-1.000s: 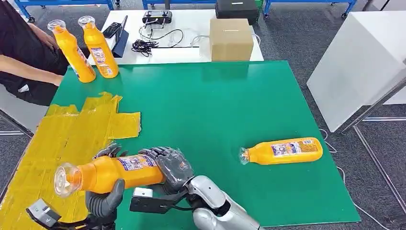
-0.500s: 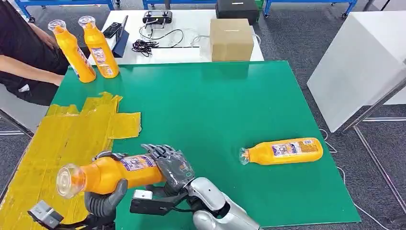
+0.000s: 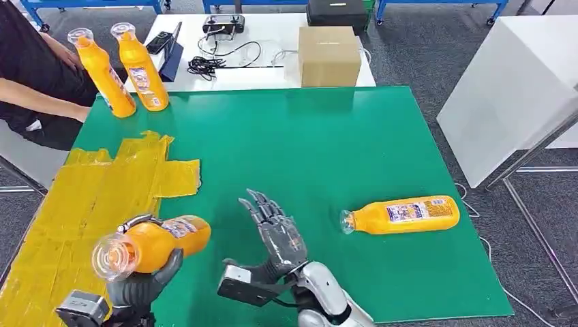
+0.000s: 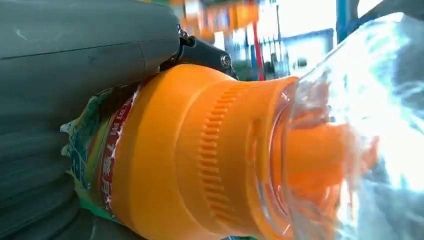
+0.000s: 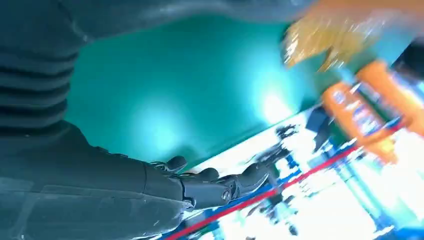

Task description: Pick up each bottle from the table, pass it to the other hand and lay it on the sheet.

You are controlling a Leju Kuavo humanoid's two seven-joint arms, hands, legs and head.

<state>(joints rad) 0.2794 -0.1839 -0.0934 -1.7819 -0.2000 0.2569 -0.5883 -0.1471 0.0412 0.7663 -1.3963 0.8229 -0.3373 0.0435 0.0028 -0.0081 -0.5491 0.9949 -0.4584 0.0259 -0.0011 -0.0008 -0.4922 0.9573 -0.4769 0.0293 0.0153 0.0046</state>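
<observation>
Left hand: our left hand (image 3: 140, 285) grips the orange plastic bottle with a clear cap (image 3: 150, 245) above the yellow sheet's (image 3: 82, 197) edge.
Right hand: our right hand (image 3: 276, 235) is spread, holding nothing.
Table: a second orange bottle (image 3: 402, 214) lies on the green mat (image 3: 307, 150).
</observation>
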